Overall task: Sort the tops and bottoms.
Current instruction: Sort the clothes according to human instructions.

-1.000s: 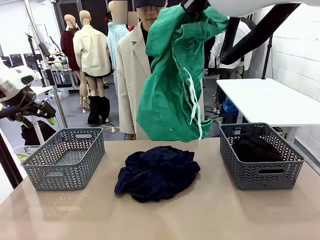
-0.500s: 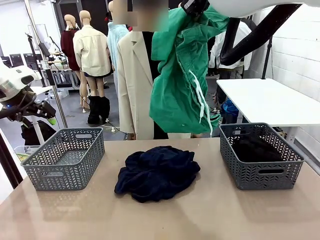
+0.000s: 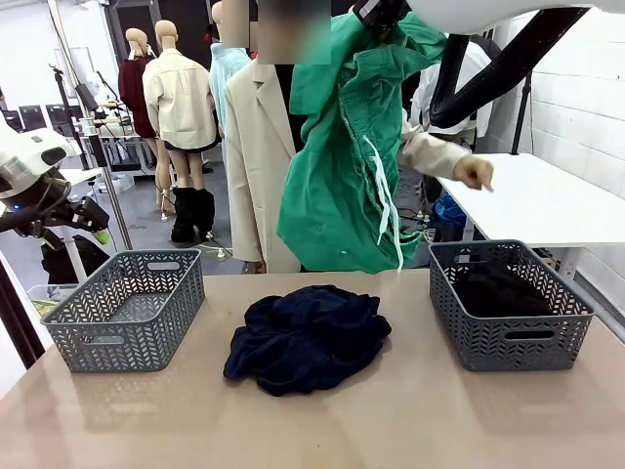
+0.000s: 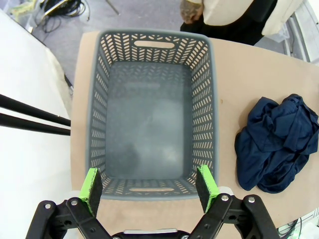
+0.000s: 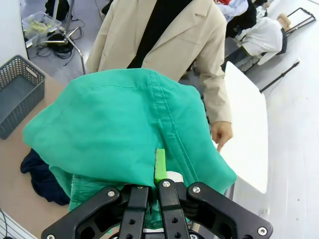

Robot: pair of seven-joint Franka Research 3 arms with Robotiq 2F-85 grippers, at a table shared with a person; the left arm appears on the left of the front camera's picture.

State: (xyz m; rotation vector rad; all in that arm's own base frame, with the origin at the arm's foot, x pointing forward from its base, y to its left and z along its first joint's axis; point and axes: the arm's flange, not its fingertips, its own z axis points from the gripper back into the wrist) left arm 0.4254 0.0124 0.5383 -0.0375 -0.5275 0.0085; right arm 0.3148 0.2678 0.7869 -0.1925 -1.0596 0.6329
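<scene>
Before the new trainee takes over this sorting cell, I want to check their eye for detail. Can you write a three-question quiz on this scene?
1. Fill in: the navy pile lies on the table ___ the left basket and the right basket.
2. Which basket holds a dark garment? A the left basket; B the right basket.
3. True or false: the right hand is shut on the green garment, held up above the table.
Key: 1 between; 2 B; 3 true.
</scene>
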